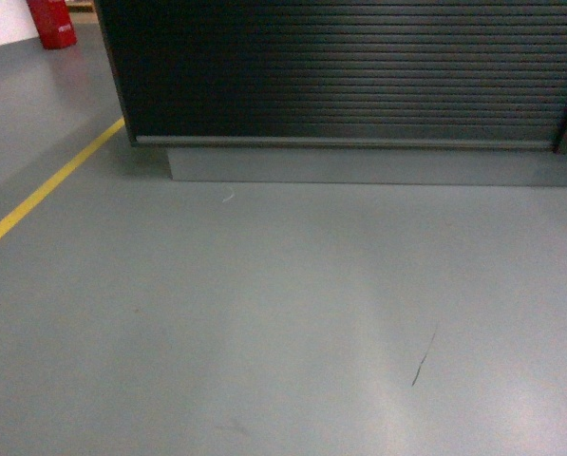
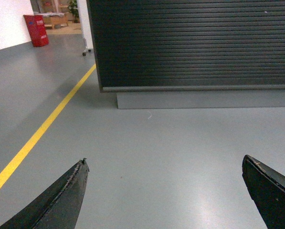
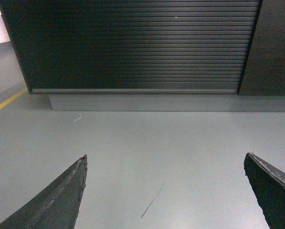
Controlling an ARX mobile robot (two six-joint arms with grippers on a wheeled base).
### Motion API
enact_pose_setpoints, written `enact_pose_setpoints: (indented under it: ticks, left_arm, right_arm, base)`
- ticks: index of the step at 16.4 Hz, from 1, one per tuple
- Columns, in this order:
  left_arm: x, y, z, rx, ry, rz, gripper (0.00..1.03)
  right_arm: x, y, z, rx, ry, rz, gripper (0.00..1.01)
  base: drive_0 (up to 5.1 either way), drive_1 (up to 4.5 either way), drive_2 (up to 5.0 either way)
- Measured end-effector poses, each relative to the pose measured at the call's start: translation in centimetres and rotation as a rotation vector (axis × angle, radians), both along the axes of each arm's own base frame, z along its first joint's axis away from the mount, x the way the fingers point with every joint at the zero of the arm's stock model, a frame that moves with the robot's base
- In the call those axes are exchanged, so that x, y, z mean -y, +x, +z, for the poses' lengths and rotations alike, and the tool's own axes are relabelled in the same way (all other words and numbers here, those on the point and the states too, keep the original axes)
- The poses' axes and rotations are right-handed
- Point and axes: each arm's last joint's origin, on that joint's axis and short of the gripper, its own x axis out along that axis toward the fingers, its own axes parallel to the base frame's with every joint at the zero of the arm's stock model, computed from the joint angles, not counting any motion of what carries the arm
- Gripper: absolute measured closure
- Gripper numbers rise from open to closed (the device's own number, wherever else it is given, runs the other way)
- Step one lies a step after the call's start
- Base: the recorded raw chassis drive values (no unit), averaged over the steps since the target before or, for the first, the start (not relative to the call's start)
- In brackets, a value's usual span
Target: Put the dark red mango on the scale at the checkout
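Note:
The checkout [image 1: 349, 71] fills the top of the head view as a black, horizontally ribbed front panel on a grey plinth; its top is out of view. It also shows in the left wrist view, checkout [image 2: 195, 43], and the right wrist view, checkout [image 3: 132, 45]. The dark red mango and the scale are out of view. My left gripper [image 2: 163, 162] hangs open over bare grey floor with nothing between its fingers. My right gripper [image 3: 165, 160] is likewise open and empty above the floor. Neither gripper shows in the head view.
A yellow floor line [image 1: 46, 190] runs diagonally on the left, left of the counter's corner. A red bin [image 1: 52, 24] stands far back left. A darker panel [image 3: 271, 47] adjoins the counter on the right. A dark scuff mark [image 1: 424, 359] lies on the grey floor.

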Motion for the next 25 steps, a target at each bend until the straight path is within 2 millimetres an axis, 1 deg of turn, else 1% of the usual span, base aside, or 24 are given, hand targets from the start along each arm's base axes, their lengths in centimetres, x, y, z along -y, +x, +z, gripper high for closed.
enact_pose_setpoints:
  ticks: [25]
  left_arm:
    - [0.0, 0.0, -0.04, -0.004, 0.0, 0.002, 0.05]
  right_arm:
    - [0.0, 0.0, -0.01, -0.002, 0.0, 0.001, 0.03]
  base:
    - [0.1, 4.4, -4.3]
